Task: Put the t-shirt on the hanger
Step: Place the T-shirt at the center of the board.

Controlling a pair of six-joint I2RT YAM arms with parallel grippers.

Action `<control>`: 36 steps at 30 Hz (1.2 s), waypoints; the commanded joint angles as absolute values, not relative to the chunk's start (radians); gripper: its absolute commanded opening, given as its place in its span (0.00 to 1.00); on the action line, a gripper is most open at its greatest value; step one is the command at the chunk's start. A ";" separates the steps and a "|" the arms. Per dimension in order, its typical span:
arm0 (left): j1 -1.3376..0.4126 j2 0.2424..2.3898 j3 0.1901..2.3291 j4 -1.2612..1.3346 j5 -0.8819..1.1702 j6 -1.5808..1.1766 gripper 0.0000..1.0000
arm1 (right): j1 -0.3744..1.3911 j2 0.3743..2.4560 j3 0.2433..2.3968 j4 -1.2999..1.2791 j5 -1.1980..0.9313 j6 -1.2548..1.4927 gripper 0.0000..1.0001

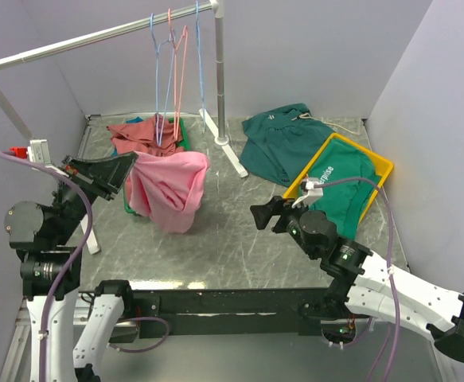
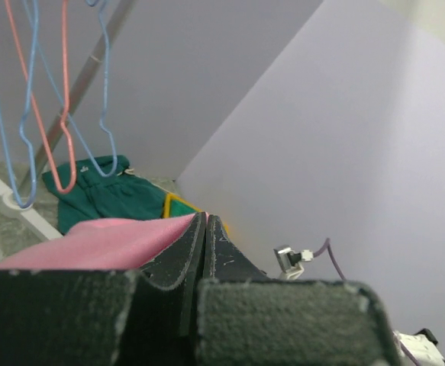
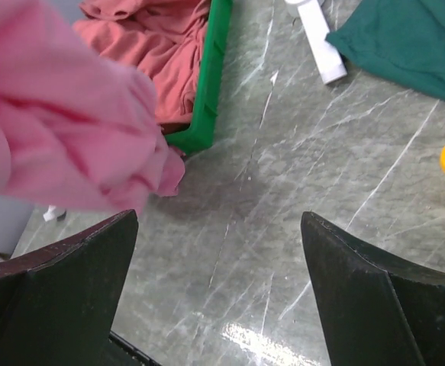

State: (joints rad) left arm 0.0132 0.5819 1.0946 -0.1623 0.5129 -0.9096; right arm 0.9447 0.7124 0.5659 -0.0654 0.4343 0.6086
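The left gripper (image 1: pixel 130 166) is pressed together on 1 edge of the t-shirt (image 1: pixel 172 189), pinching a fold of pink cloth between its pads; the left wrist view shows the 2 jaws meeting with the fabric coming out at their tip. The shirt is lifted off the table and droops from that pinch as a bunched mass, its long axis running downward and a little to the right, its lower end just over the near rim of the green tray (image 1: pixel 182 134) that holds the brick-red shirt (image 1: pixel 136 135).

Up and behind it, the light-blue hanger (image 1: pixel 157 79) hangs by its hook from the rail (image 1: pixel 96 36), next to a pink hanger (image 1: pixel 177 72). It lies farther from the arm bases than the shirt and nearly straight above the tray, so the left arm is the nearer one.

To the right, the right gripper (image 1: pixel 258 216) has its jaws spread wide and holds nothing. It points leftward at the shirt's lower right side, near it but apart. My guess is that it needs a 2nd hold there to open the shirt out.
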 commanded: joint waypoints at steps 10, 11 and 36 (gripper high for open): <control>-0.113 0.655 1.134 -0.020 0.559 -0.928 0.01 | 0.951 0.787 0.445 0.378 0.178 0.554 0.94; -0.132 0.664 1.140 -0.020 0.546 -0.925 0.01 | 0.953 0.817 0.437 0.405 0.154 0.551 0.94; -1.043 0.971 1.287 -0.092 -0.294 -0.667 0.01 | 1.115 0.611 0.468 0.117 0.802 0.606 0.00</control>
